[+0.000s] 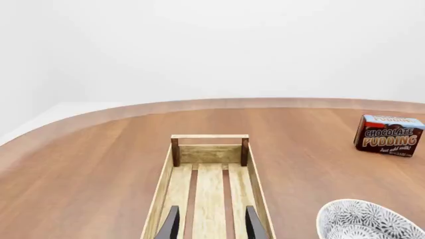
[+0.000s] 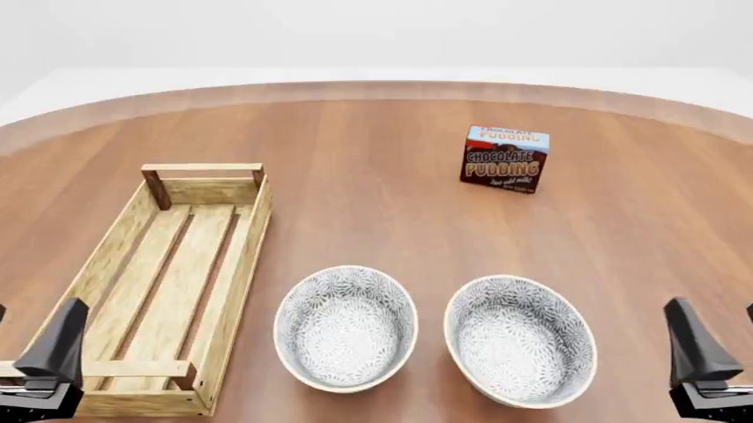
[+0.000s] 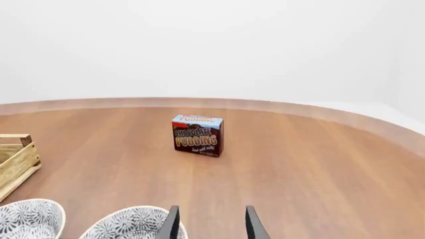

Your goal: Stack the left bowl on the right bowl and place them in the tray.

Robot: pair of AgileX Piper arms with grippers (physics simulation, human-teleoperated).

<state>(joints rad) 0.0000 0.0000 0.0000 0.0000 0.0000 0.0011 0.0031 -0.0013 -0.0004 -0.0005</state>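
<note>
1. Both sets of jaws are seen parted and empty: the left gripper (image 1: 209, 226) over the tray (image 2: 242, 264), the right gripper (image 3: 209, 224) near the right bowl (image 2: 519, 340).
2. The left bowl (image 2: 346, 328), just beside the right bowl, is best gripped by its rim.
3. "CHOCOLATE PUDDING" is read on the box (image 2: 503, 159).

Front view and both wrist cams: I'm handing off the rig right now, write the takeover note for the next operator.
Left gripper: jaws open, holding nothing, low at the near end of the long light-wood slatted tray.
Right gripper: jaws open, holding nothing, near the right patterned white ceramic bowl.
Left patterned white ceramic bowl sits upright on the brown wooden table between tray and right bowl; the bowls stand apart.
The chocolate pudding box stands farther back, not part of the job.
Done: nothing yet.
Left: stack the left bowl on the right bowl, then set both in the tray.
</note>
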